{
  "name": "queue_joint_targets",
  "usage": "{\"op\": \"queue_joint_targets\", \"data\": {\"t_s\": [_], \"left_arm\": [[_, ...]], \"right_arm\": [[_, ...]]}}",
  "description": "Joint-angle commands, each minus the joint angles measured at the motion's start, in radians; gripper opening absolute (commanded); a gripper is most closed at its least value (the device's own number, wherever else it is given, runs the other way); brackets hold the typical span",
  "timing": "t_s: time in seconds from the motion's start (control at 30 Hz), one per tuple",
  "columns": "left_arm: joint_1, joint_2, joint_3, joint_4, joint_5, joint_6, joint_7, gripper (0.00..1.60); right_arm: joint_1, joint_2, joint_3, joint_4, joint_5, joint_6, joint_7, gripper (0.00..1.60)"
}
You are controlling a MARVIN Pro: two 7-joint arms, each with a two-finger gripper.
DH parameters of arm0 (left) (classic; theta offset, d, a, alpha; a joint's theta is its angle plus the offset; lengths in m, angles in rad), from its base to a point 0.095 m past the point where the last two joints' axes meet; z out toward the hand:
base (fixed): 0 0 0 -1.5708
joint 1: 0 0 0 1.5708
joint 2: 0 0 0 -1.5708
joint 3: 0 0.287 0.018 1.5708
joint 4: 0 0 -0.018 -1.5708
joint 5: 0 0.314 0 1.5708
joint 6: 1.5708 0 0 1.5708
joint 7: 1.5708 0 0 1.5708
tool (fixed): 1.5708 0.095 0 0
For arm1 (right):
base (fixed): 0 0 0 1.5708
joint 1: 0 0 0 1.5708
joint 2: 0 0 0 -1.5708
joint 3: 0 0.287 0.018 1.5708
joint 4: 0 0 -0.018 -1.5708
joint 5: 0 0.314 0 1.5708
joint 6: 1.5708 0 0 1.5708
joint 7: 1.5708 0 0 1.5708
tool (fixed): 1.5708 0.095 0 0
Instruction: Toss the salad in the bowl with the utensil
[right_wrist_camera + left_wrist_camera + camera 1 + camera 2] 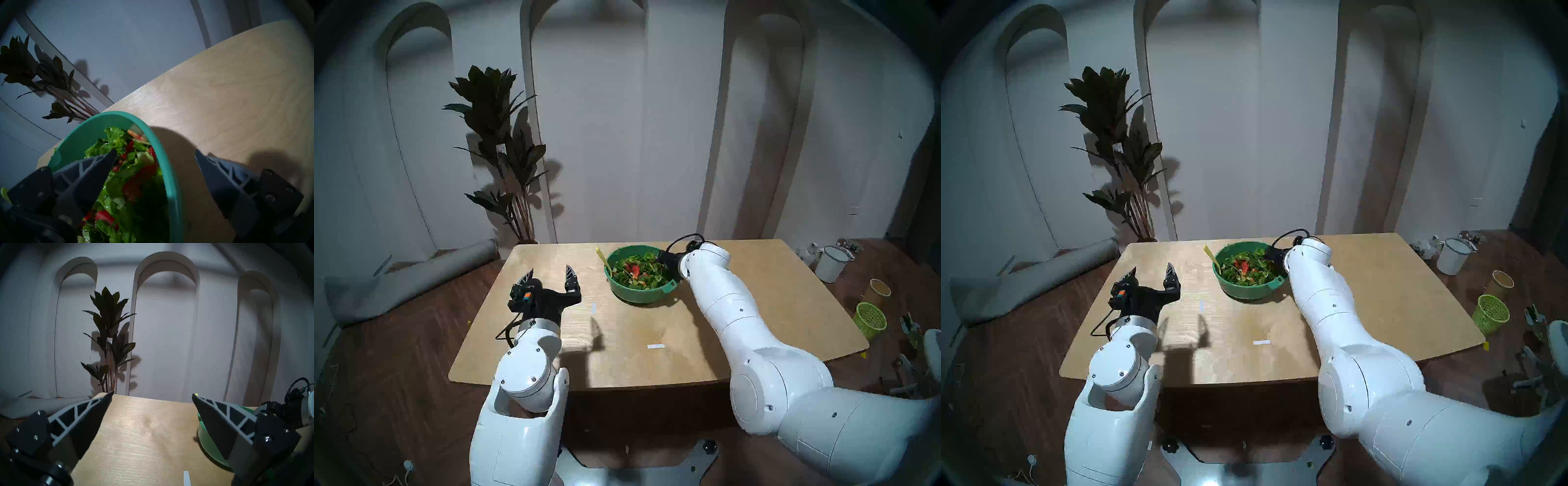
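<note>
Utensil (pixel 604 261) in bowl (pixel 636 292), handle tilted up-left, R tool (pixel 155 155) spread astride rim, L tool (pixel 550 273) spread.

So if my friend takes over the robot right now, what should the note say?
Left claw: open, empty, hanging over the table, left of the bowl.
Right claw: open, holding nothing, straddling the bowl's right rim, one finger over the salad.
Utensil: stuck in the salad, leaning on the bowl's left rim, untouched.
Done: right claw is at the bowl.
Left: steady the bowl, grab the utensil, toss.
</note>
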State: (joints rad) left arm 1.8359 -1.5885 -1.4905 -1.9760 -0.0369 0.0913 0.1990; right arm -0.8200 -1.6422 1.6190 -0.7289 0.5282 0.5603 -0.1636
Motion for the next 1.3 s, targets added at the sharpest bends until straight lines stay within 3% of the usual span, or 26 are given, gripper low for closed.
{"op": "queue_joint_targets", "data": {"t_s": [0.0,0.2,0.3,0.4,0.47,0.6,0.67,1.27], "left_arm": [[0.002,0.004,0.008,-0.039,0.0,0.004,0.011,1.6],[0.006,0.007,0.015,-0.046,-0.001,0.01,0.025,1.6],[0.008,0.008,0.018,-0.05,-0.001,0.013,0.032,1.6],[0.009,0.009,0.021,-0.053,-0.002,0.017,0.038,1.6],[0.009,0.01,0.022,-0.055,-0.002,0.02,0.042,1.6],[0.01,0.011,0.025,-0.058,-0.003,0.026,0.049,1.6],[0.01,0.012,0.026,-0.06,-0.003,0.03,0.052,1.6],[0.01,0.019,0.033,-0.067,-0.008,0.049,0.068,1.6]], "right_arm": [[0.116,-0.017,0.005,0.076,0.013,-0.03,0.016,1.11],[0.166,-0.017,0.01,0.143,0.02,-0.047,0.033,1.1],[0.187,-0.016,0.01,0.184,0.02,-0.06,0.043,0.77],[0.214,-0.012,0.009,0.239,0.019,-0.073,0.053,0.73],[0.231,-0.012,0.006,0.272,0.018,-0.082,0.062,0.58],[0.252,-0.011,-0.001,0.315,0.013,-0.099,0.078,0.49],[0.264,-0.009,-0.006,0.341,0.013,-0.11,0.09,0.29],[0.331,-0.001,-0.031,0.475,0.016,-0.177,0.145,0.29]]}}
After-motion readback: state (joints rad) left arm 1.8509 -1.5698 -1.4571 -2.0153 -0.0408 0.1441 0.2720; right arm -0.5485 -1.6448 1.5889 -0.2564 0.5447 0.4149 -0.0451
